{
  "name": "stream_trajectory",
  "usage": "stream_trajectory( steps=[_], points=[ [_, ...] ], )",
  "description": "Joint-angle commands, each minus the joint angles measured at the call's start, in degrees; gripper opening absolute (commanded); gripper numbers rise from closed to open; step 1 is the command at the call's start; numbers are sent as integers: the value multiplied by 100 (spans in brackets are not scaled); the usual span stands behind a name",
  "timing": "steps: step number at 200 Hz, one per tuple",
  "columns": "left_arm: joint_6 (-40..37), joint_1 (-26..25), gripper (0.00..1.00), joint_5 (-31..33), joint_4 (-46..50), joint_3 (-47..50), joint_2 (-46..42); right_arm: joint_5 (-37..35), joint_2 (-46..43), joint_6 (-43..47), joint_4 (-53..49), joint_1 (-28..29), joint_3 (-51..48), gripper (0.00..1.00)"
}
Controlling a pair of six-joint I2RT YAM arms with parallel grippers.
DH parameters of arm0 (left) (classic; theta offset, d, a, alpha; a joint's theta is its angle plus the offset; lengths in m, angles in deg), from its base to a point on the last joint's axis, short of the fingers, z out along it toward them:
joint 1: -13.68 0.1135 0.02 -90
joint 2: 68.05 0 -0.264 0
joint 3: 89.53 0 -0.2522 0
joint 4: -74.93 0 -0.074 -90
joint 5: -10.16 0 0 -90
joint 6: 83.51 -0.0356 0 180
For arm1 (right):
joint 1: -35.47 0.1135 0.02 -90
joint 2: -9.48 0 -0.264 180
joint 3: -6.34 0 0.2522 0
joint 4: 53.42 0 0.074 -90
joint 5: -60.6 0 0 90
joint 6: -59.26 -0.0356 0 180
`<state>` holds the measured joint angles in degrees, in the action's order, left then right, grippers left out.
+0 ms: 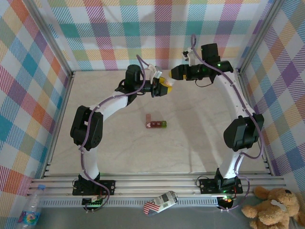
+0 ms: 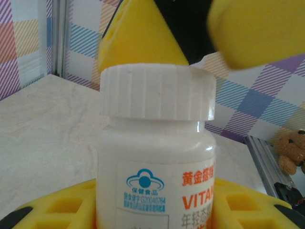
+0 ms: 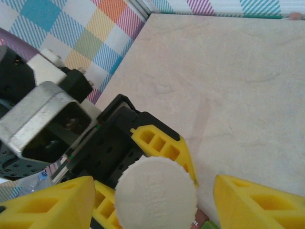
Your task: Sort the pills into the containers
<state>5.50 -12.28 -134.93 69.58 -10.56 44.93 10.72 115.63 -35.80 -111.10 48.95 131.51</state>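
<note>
Pale marbled table (image 1: 200, 138) inside plaid-patterned walls (image 1: 157, 28). Left arm (image 1: 107, 107) and right arm (image 1: 236, 105) both arch inward and meet toward the back of the table, near the middle. Left gripper (image 2: 155, 212): yellow fingers (image 2: 57, 210) pressed against both sides of the white bottle (image 2: 157, 157) low on its body, jaws partly closed and clamped on it. The wrist view shows the bottle upright, label facing the camera, with a blue logo and orange lettering. Right gripper (image 3: 153, 191) faces the left one from the opposite side. Its yellow fingers (image 3: 262, 205) flank the bottle's ribbed white cap (image 2: 157, 93), one on each side, with a narrow gap visible on both, so the jaws are parted around the cap with no grip on it. From the right wrist the cap appears as a round white disc between the two fingertips, with the left gripper's black-and-yellow body behind it. The containers (image 1: 156, 123) sit on the open table nearer the grippers than the arm bases, well apart from both and roughly central. They form a short joined row, dark red with a green compartment at the right end. Contents of the compartments too small to tell.
</note>
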Motion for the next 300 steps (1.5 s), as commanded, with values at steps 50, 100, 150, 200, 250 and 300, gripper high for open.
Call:
stream_trajectory(
  steps=[50,100,150,200,250,300],
  points=[
    [-94,-15,0,-178,31,-209,-67,46,117,67,13,24,-154,56],
    [-69,-24,0,1,-54,-193,-84,125,76,-186,238,50,-407,39],
    [-202,-183,0,1266,-555,277,-383,-721,-186,-1461,1124,278,-1214,34],
    [-889,-777,0,3325,-672,739,-654,-2365,-588,-3450,2279,671,-2280,33],
    [-835,-1184,0,4505,-1188,952,-541,-2994,-652,-4539,2837,1051,-2518,34],
    [-561,-1184,0,4732,-1384,979,-409,-3022,-642,-4604,2764,1004,-2281,40]
  ],
)
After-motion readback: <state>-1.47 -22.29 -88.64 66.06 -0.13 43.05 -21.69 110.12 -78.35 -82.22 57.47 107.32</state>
